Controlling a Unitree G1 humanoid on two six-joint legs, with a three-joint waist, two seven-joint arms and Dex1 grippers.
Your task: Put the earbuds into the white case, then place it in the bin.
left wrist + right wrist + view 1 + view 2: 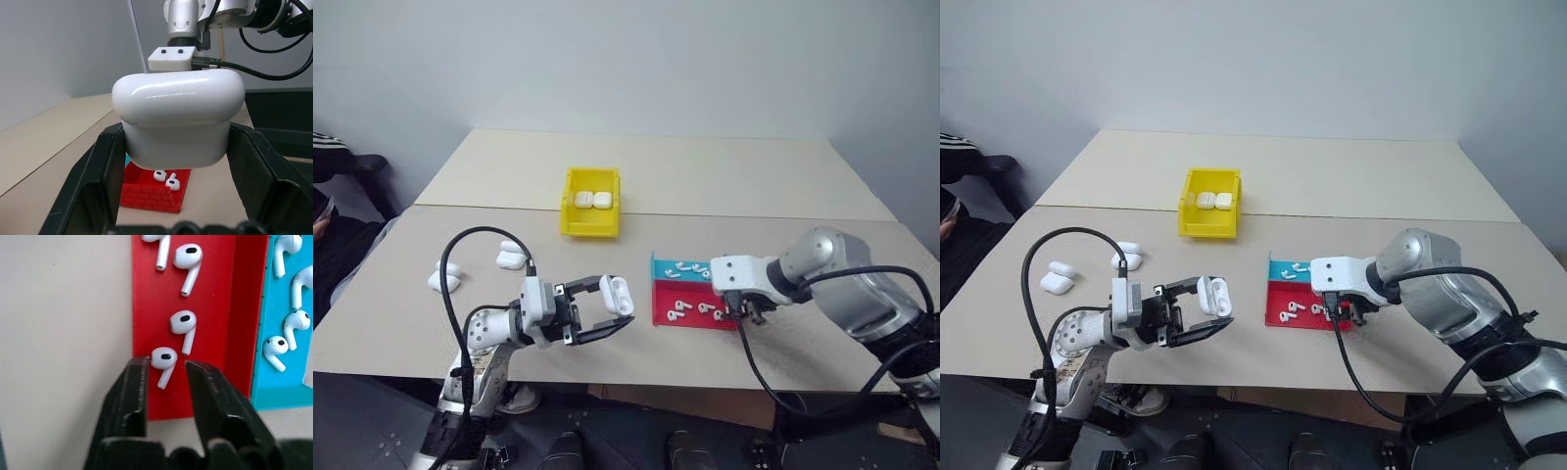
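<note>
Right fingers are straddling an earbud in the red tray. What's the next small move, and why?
Probably finish closing the right gripper: the tiny white stemmed earbud in the red plastic tray sits between its fingers, with gaps on both sides.

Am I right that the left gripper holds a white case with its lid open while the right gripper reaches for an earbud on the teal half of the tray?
Nearly. The right gripper brackets an earbud lying on the red half of the tray, not the teal half, as the right wrist view shows. The left gripper does hold the white case, lid open.
</note>
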